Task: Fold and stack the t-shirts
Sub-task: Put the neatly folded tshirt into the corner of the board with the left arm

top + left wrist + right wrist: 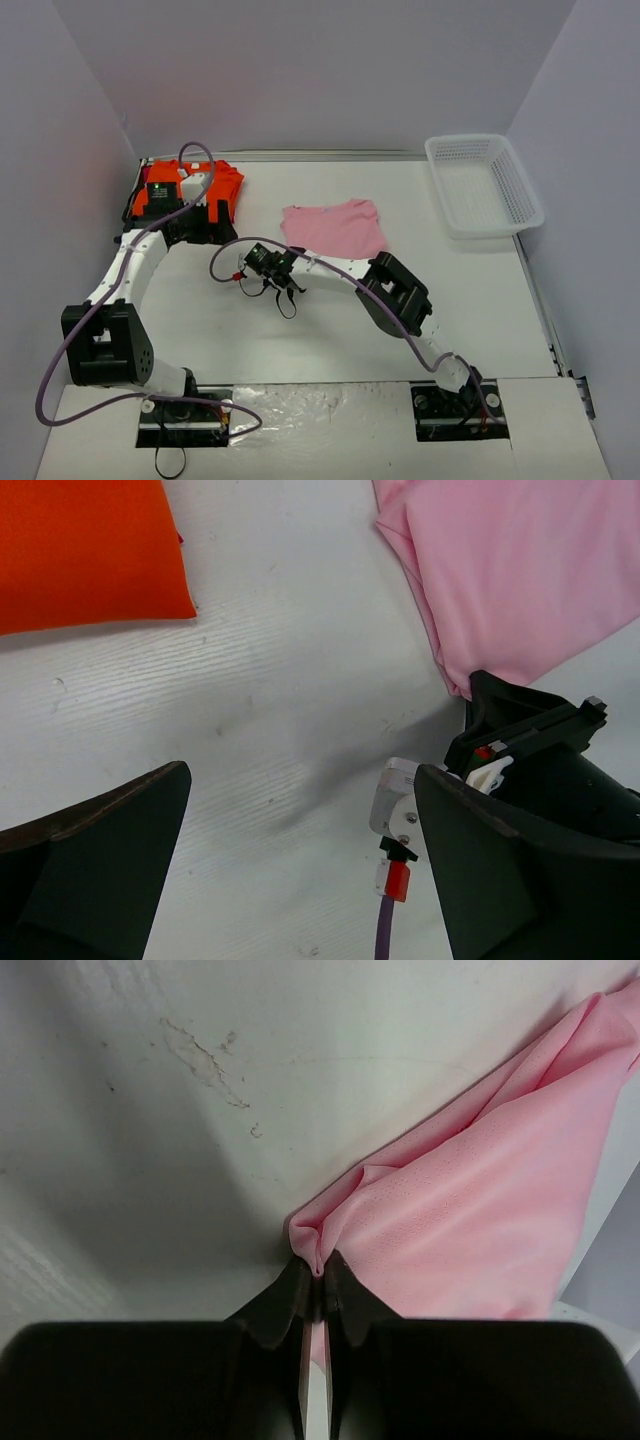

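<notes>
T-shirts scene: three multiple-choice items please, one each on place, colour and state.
1. Where does the orange t-shirt lie?
A) far left of the table
B) near edge, between the arm bases
C) far right corner

2. What colour is the cloth pinched by the right claw?
A) orange
B) pink
C) white

3. How does the left claw stand?
A) shut on cloth
B) shut, empty
C) open, holding nothing

Answers:
1 A: the top view shows it at the far left, under the left wrist.
2 B: a corner of the pink t-shirt sits between the shut fingertips.
3 C: its fingers stand wide apart over bare table.
</notes>
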